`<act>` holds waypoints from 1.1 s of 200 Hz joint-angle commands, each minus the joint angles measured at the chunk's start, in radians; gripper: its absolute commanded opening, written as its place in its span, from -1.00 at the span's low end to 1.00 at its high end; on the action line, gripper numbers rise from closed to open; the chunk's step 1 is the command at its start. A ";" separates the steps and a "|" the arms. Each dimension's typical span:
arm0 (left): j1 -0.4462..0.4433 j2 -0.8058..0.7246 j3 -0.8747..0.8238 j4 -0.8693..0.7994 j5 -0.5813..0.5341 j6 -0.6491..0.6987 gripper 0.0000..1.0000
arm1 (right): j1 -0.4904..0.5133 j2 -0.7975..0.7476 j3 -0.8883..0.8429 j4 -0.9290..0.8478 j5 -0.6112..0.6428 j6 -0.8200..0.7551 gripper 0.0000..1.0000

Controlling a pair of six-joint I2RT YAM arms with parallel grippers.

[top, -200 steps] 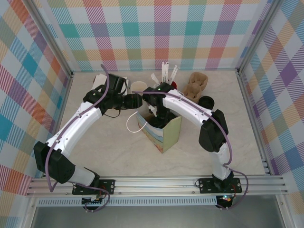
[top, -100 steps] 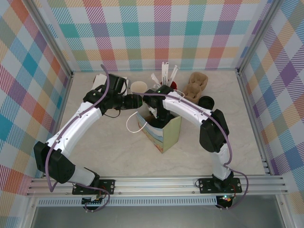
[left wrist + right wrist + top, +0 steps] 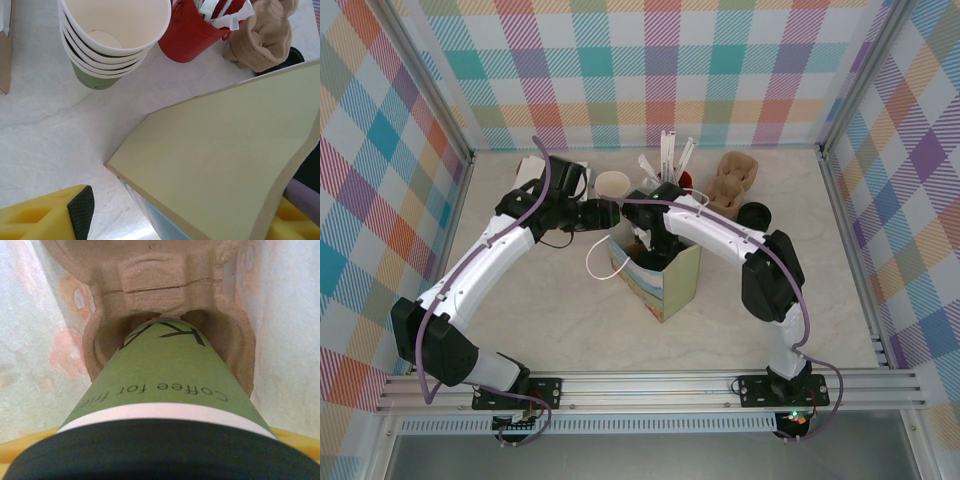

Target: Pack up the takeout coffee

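Centre-frame, the olive-green paper cup with black plastic lid (image 3: 160,375) sits in a well of the brown pulp carrier (image 3: 150,275), which keeps it upright. The right claw (image 3: 160,450) flanks its lid, gripping or not I cannot tell; the left claw (image 3: 187,215), wide, straddles the rim of the pale-green paper bag (image 3: 220,150).

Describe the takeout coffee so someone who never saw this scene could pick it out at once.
Start at the paper bag standing open mid-table between the two arms; a brown pulp cup carrier lies at its bottom. The takeout coffee stands in one of its wells. Like the lidless cups stacked outside the bag, it is olive green, but with a black lid.
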 commanded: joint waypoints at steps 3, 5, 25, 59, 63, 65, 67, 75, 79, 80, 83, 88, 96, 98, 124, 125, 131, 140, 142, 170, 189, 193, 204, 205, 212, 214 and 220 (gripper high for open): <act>-0.003 -0.013 -0.010 0.006 0.000 -0.011 0.42 | -0.006 -0.029 -0.017 -0.003 0.003 -0.014 0.69; -0.002 -0.012 -0.010 0.006 -0.001 -0.011 0.42 | -0.007 -0.030 -0.017 -0.003 0.003 -0.014 0.69; -0.003 -0.012 -0.010 0.006 0.001 -0.011 0.42 | -0.007 -0.032 -0.021 -0.002 0.006 -0.016 0.69; -0.001 -0.011 -0.008 0.007 0.003 -0.014 0.42 | -0.007 -0.032 -0.022 0.002 0.006 -0.017 0.69; -0.002 -0.010 -0.008 0.007 0.002 -0.014 0.42 | -0.006 -0.033 -0.024 0.003 0.006 -0.018 0.69; -0.003 -0.009 -0.008 0.007 0.002 -0.013 0.42 | -0.007 -0.032 -0.024 0.002 0.007 -0.018 0.69; -0.002 -0.009 -0.007 0.007 0.003 -0.014 0.42 | -0.007 -0.032 -0.023 0.002 0.006 -0.018 0.69; -0.002 -0.009 -0.004 0.006 0.004 -0.014 0.42 | -0.007 -0.032 -0.023 0.004 0.007 -0.018 0.69; -0.003 -0.007 -0.004 0.006 0.003 -0.014 0.42 | -0.007 -0.032 -0.025 0.004 0.006 -0.018 0.69; -0.003 -0.008 -0.004 0.006 0.004 -0.014 0.42 | -0.007 -0.032 -0.025 0.004 0.006 -0.018 0.69; -0.002 -0.007 -0.004 0.005 0.004 -0.014 0.42 | -0.007 -0.032 -0.025 0.004 0.006 -0.019 0.69; -0.002 -0.007 -0.004 0.006 0.004 -0.013 0.42 | -0.007 -0.032 -0.025 0.004 0.006 -0.019 0.69; -0.002 -0.006 -0.003 0.006 0.005 -0.013 0.42 | -0.007 -0.032 -0.026 0.004 0.006 -0.019 0.69; -0.003 -0.005 -0.002 0.006 0.005 -0.013 0.42 | -0.007 -0.032 -0.026 0.004 0.006 -0.019 0.69; -0.003 -0.004 -0.002 0.006 0.007 -0.013 0.42 | -0.007 -0.032 -0.030 0.006 0.010 -0.020 0.69; -0.003 -0.004 -0.001 0.006 0.007 -0.013 0.42 | -0.007 -0.032 -0.031 0.006 0.010 -0.020 0.69; -0.003 -0.004 -0.001 0.006 0.007 -0.014 0.42 | -0.007 -0.033 -0.031 0.008 0.010 -0.020 0.69; -0.002 -0.005 -0.001 0.006 0.007 -0.013 0.42 | -0.007 -0.034 -0.033 0.011 0.011 -0.022 0.69; -0.003 -0.005 -0.002 0.006 0.007 -0.014 0.42 | -0.006 -0.035 -0.033 0.012 0.012 -0.022 0.69; -0.002 -0.004 -0.002 0.006 0.004 -0.013 0.42 | -0.007 -0.036 -0.043 0.027 0.013 -0.025 0.69; -0.002 -0.002 -0.003 0.004 -0.004 -0.013 0.42 | -0.008 -0.040 -0.054 0.041 0.015 -0.029 0.69; -0.002 -0.001 -0.004 0.003 -0.004 -0.013 0.42 | -0.007 -0.040 -0.057 0.044 0.015 -0.029 0.69; -0.002 0.001 -0.003 0.000 -0.008 -0.016 0.42 | -0.007 -0.042 -0.064 0.052 0.016 -0.032 0.69; -0.002 0.001 -0.004 0.001 -0.009 -0.016 0.42 | -0.007 -0.042 -0.064 0.053 0.016 -0.032 0.69; -0.002 0.002 -0.004 0.000 -0.012 -0.016 0.42 | -0.006 -0.043 -0.070 0.059 0.017 -0.032 0.69; -0.003 0.001 -0.003 0.000 -0.012 -0.016 0.42 | -0.006 -0.043 -0.073 0.061 0.017 -0.034 0.69; -0.003 0.002 -0.004 0.000 -0.014 -0.016 0.42 | -0.007 -0.045 -0.077 0.067 0.017 -0.036 0.69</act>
